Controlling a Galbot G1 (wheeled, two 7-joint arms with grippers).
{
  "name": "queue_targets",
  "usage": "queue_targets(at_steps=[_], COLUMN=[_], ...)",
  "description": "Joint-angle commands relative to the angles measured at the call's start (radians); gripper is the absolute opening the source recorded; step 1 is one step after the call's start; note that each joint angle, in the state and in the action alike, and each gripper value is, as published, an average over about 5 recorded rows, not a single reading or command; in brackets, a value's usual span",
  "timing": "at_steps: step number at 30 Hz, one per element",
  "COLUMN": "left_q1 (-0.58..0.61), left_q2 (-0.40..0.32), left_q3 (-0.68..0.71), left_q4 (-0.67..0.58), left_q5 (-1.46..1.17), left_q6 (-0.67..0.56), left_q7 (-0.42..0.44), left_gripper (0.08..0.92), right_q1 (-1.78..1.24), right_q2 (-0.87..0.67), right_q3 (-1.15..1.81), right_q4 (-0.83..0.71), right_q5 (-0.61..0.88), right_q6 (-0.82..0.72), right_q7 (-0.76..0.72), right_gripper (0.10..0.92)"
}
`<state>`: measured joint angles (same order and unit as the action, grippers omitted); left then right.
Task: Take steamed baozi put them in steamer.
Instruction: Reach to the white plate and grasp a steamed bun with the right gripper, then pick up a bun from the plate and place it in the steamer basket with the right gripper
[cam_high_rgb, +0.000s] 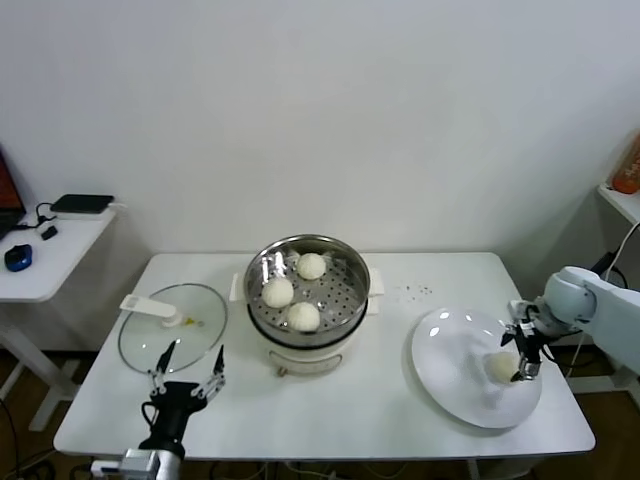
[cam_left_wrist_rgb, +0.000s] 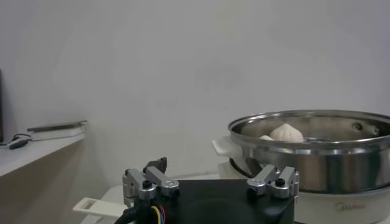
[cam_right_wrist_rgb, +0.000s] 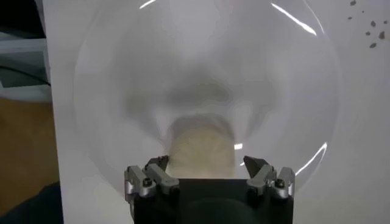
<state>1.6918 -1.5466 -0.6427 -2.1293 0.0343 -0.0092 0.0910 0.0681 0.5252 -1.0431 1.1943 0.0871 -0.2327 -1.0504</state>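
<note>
Straddling the last baozi (cam_high_rgb: 499, 367) on the plate (cam_high_rgb: 450, 345), my right gripper (cam_high_rgb: 523, 352) has jaws spread, not yet clamped. Three baozi (cam_high_rgb: 277, 292) sit in the steamer (cam_high_rgb: 345, 262). Left gripper (cam_high_rgb: 187, 381) hovers near the glass lid (cam_high_rgb: 140, 340), jaws released.

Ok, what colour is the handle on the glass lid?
White; the lid handle shows best in the head view, at the far-left edge of the glass lid.

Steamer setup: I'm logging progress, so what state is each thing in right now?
steamer: uncovered, three baozi inside.
glass lid: off, flat on the table.
last baozi: on the plate, between the right gripper's fingers.
plate: holds that one baozi.
right gripper: open around the baozi.
left gripper: open, empty, near the lid.
</note>
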Motion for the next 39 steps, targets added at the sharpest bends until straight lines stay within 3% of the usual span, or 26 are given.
queue_targets(at_steps=[1, 16, 26, 39], left_q1=[-0.002, -0.003, -0.004, -0.006], left_q2=[0.002, 0.001, 0.000, 0.001], left_q3=[-0.002, -0.002, -0.001, -0.004], left_q4=[0.002, 0.003, 0.004, 0.006], left_q5=[-0.002, -0.004, -0.003, -0.004], left_q6=[0.001, 0.001, 0.001, -0.002], left_q7=[0.001, 0.000, -0.001, -0.001], left_gripper=[0.823, 0.823, 0.823, 0.823], right_q1=[-0.012, -0.019, -0.022, 0.215], right_q2=[0.021, 0.021, 0.018, 0.005], right_q3=[0.001, 0.006, 0.016, -0.150], right_q4=[-0.015, -0.023, -0.020, 0.046], right_q5=[-0.001, -0.004, -0.006, 0.089], right_q6=[0.000, 0.000, 0.003, -0.010], right_q7=[-0.006, -0.019, -0.024, -0.036], right_gripper=[0.823, 0.817, 0.722, 0.685])
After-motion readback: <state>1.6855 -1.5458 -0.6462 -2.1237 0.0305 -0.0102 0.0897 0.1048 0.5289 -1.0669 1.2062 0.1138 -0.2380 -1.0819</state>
